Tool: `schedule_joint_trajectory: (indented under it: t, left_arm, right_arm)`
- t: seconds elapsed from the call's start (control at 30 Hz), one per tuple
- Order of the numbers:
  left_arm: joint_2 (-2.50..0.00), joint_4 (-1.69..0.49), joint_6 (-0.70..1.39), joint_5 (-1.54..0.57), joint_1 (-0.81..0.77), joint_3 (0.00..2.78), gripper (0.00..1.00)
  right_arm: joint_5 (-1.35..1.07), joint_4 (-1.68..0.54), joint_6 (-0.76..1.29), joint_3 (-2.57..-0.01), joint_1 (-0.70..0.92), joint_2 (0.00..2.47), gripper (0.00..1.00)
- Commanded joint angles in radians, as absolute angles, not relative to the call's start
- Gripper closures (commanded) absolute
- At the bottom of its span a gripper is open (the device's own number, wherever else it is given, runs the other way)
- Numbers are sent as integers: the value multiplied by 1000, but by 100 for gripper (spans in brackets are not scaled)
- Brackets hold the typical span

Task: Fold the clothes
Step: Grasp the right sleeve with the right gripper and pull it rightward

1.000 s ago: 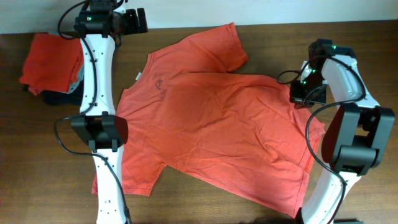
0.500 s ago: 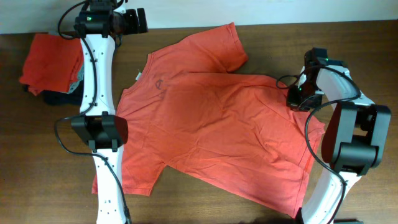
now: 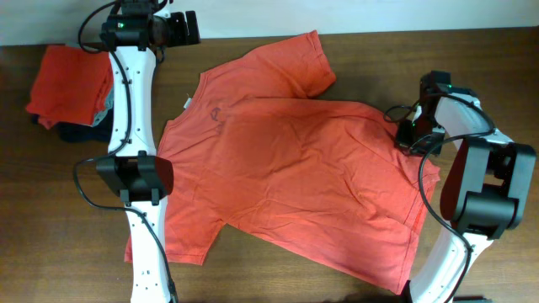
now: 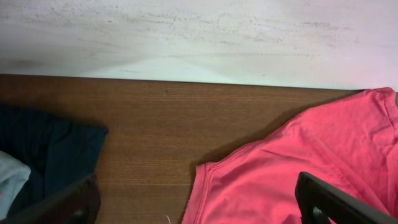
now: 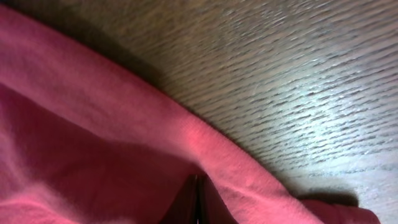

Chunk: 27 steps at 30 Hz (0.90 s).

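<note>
An orange-red T-shirt (image 3: 286,160) lies spread and wrinkled across the wooden table (image 3: 379,59), collar to the left. My right gripper (image 3: 406,136) sits at the shirt's right edge. In the right wrist view it (image 5: 198,202) is shut on a fold of the shirt (image 5: 93,143), which is raised a little off the wood. My left gripper (image 3: 190,28) hovers at the back edge of the table, near the shirt's collar. In the left wrist view it (image 4: 199,205) stands open, with the shirt's collar end (image 4: 292,168) below and nothing held. A second, folded orange-red shirt (image 3: 67,74) tops a pile at the far left.
Under the folded shirt lie a dark navy garment (image 4: 43,149) and a pale grey one (image 4: 9,177). A white wall (image 4: 199,37) runs along the table's back edge. Both arm bases stand at the front edge, the left arm stretching over the shirt's left side.
My right gripper shifted slightly left, then back right, staying shut at the shirt's right edge. The left arm has not moved.
</note>
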<state>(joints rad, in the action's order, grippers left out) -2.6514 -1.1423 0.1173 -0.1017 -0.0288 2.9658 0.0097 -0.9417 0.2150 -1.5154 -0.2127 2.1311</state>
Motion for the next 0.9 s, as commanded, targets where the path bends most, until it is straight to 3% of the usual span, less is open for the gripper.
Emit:
schedule_joint_trajectory:
  t: [0.0,0.53,0.87]
  left_arm:
    - [-2637,-1143,119,-112,-30,2972,1]
    - [-2637,-1144,119,-112,-30,2972,0]
    - [-2637,-1145,119,-112,-30,2972,1]
  right_arm:
    - [38,-903,241,-1482,-239,2177,96]
    - [69,-598,189,-1521,-258,2223,96]
    - [57,-976,188,-2026,-354,2223,96]
